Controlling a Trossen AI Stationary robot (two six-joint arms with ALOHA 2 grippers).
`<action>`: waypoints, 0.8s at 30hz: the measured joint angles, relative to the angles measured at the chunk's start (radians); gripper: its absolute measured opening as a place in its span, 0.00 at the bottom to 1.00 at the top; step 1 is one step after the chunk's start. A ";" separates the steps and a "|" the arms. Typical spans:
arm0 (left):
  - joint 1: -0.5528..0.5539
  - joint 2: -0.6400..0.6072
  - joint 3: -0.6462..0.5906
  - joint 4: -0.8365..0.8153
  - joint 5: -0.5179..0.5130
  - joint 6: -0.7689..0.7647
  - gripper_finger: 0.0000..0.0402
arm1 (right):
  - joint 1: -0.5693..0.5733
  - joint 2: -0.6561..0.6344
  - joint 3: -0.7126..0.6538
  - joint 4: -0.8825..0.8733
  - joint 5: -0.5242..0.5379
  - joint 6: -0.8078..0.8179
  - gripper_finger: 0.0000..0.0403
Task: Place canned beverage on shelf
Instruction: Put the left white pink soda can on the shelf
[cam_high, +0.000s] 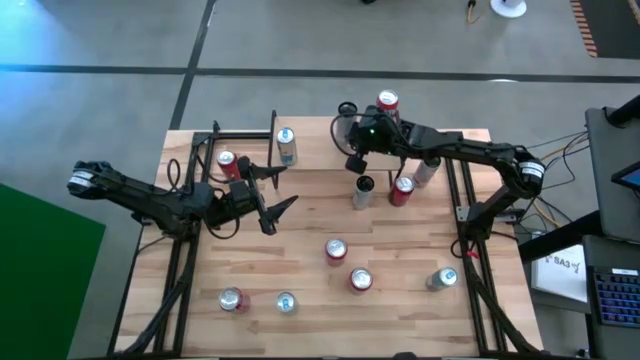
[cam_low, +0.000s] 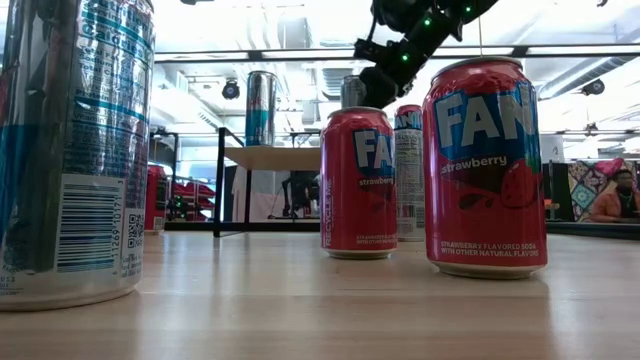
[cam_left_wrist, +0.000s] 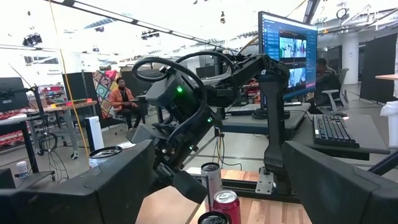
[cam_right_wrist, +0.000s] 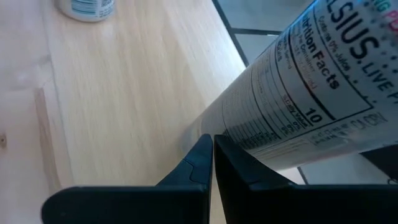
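A slim silver Celsius can (cam_high: 362, 190) stands upright on the shelf at the middle far side. It fills the right wrist view (cam_right_wrist: 311, 93). My right gripper (cam_high: 358, 165) is shut just beside the can's lower part, and it shows beside the can in the low view (cam_low: 380, 85). My left gripper (cam_high: 288, 185) is open and empty, left of centre. The shelf (cam_low: 285, 157) stands at the middle of the far side with a tall silver-blue can (cam_low: 262, 105) on its plank top. My right gripper's shut fingers (cam_right_wrist: 249, 171) lie right beside the Celsius can's side wall (cam_right_wrist: 280, 143), near its lower end. I cannot tell whether they touch it. The can stands on the shelf.
A red can (cam_high: 401, 190) and a silver can (cam_high: 425, 172) are right of the Celsius can. A red can (cam_high: 228, 163) stands by the shelf and another (cam_high: 387, 102) at the far edge. Several cans stand near the front edge (cam_high: 336, 250). Two red Fanta cans (cam_low: 485, 165) fill the low view.
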 joint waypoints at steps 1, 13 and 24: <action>0.000 0.000 0.000 0.000 0.000 0.000 0.84 | -0.002 0.000 0.000 0.001 0.000 0.000 0.02; 0.000 0.000 0.000 0.000 0.000 0.000 0.84 | -0.013 0.000 0.000 0.023 0.001 -0.016 0.02; 0.000 0.000 0.000 0.000 0.000 0.000 0.84 | -0.014 -0.014 0.000 -0.027 -0.003 -0.020 0.02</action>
